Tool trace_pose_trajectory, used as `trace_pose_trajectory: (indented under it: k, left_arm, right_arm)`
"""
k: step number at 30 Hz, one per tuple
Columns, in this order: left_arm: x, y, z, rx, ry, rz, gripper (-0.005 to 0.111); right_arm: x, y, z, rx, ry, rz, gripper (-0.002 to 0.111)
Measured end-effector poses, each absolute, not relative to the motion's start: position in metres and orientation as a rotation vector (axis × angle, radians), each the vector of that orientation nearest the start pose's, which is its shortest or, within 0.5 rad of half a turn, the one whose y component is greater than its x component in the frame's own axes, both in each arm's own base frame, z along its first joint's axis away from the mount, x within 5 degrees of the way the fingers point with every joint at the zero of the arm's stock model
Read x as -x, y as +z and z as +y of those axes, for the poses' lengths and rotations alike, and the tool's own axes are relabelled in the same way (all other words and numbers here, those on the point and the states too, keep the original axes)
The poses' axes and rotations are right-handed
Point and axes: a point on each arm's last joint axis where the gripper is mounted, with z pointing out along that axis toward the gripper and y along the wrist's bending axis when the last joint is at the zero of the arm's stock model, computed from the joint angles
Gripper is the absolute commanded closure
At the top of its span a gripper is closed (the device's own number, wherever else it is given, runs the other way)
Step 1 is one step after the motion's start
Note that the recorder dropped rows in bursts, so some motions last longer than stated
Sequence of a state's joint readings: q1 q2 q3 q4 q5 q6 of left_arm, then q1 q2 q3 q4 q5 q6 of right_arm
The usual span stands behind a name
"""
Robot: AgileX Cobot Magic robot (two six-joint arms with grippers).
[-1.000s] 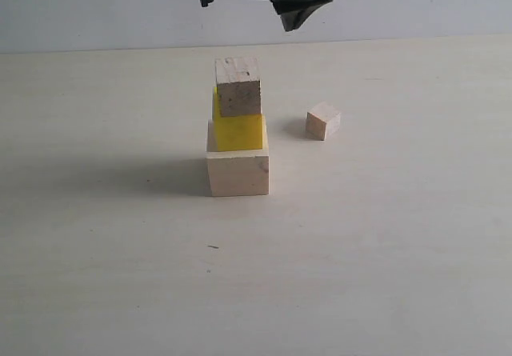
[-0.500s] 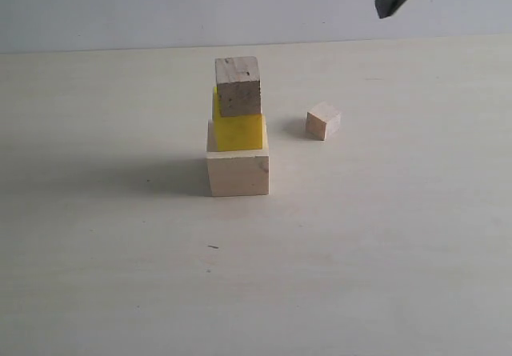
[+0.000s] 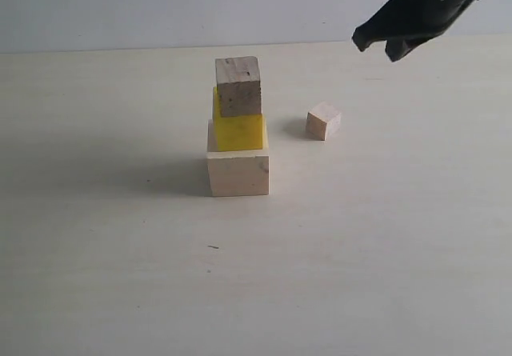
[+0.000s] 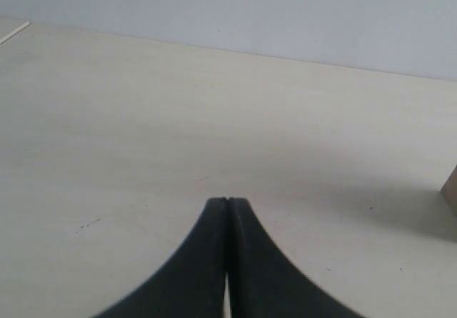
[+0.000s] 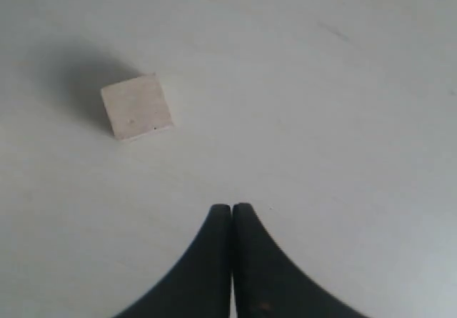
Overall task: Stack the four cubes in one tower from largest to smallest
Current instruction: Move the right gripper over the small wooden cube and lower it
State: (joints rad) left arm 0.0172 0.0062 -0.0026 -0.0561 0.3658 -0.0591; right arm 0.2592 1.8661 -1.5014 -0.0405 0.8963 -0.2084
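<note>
The big pale cube (image 3: 238, 174), yellow cube (image 3: 239, 132) and speckled cube (image 3: 238, 88) are sitting in a tower (image 3: 238, 128) on the surface (image 3: 120, 252). The tiny cube (image 3: 323, 121) is lying near it, not touching. The left jaws and right jaws are pressing shut, holding nothing.

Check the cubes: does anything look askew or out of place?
The tiny cube lies alone on the table, right of the tower. The speckled cube sits off-centre on the yellow cube, yellow showing only at its left.
</note>
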Motion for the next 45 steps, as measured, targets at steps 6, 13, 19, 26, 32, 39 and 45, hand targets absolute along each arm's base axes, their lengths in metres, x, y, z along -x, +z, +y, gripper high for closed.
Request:
trace_pose_trajectory:
  k: [6, 13, 19, 26, 32, 39, 45]
  left_arm:
    - [-0.053, 0.181, -0.001, 0.105, -0.084, 1.850, 0.107]
    - [-0.053, 0.181, -0.001, 0.105, -0.084, 1.850, 0.107]
    - [-0.053, 0.181, -0.001, 0.105, -0.084, 1.850, 0.107]
    - [-0.053, 0.181, -0.001, 0.105, -0.084, 1.850, 0.107]
    - [-0.053, 0.181, -0.001, 0.105, -0.084, 1.850, 0.107]
    - [-0.053, 0.181, -0.001, 0.105, -0.084, 1.850, 0.107]
    - [-0.053, 0.181, -0.001, 0.105, -0.084, 1.850, 0.107]
  right_arm:
    - [-0.412, 0.225, 0.108, 0.751, -0.029, 2.706, 0.108]
    - [-0.445, 0.236, 0.121, 0.761, 0.034, 2.691, 0.108]
    - [-0.466, 0.230, 0.131, 0.777, 0.102, 2.745, 0.108]
    - [-0.480, 0.202, 0.142, 0.821, 0.223, 2.764, 0.108]
    - [-0.482, 0.187, 0.144, 0.828, 0.232, 2.796, 0.108]
    - [-0.472, 0.185, 0.173, 0.888, 0.171, 2.795, 0.108]
    - [-0.468, 0.185, 0.184, 0.904, 0.079, 2.792, 0.107]
